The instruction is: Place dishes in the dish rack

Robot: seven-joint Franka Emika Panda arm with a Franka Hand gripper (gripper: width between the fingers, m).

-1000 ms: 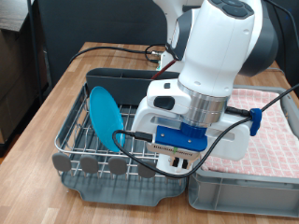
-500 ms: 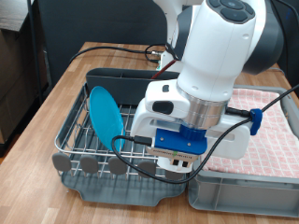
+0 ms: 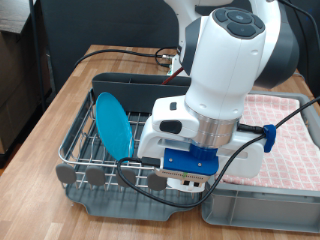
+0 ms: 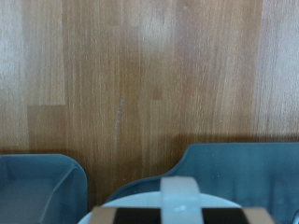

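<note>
**Blue plate stood in the rack, arm low over its right side**

At the centre of the exterior view, the white robot arm (image 3: 225,80) was seen bent low over the dish rack (image 3: 90,150), filling about a third of the frame. Its hand, with a blue block on the wrist, was positioned at the lower centre, over the rack's right half. The gripper (image 3: 185,180) was largely hidden by the hand's own body, but the fingers were closed on an object.

A round blue plate (image 3: 112,125) was stood on edge, tilted, in the silver wire grid at the left of the rack. A black cable (image 3: 130,160) was looped just in front of it.

To the lower right, a grey crate (image 3: 260,210) lined with pink checked cloth (image 3: 295,135) was set beside the rack on the wooden table (image 3: 60,105).

In the wrist view, wooden table surface was shown above dark grey-blue plastic edges (image 4: 234,168), and a pale rounded dish was held in the gripper at the bottom edge.
</note>
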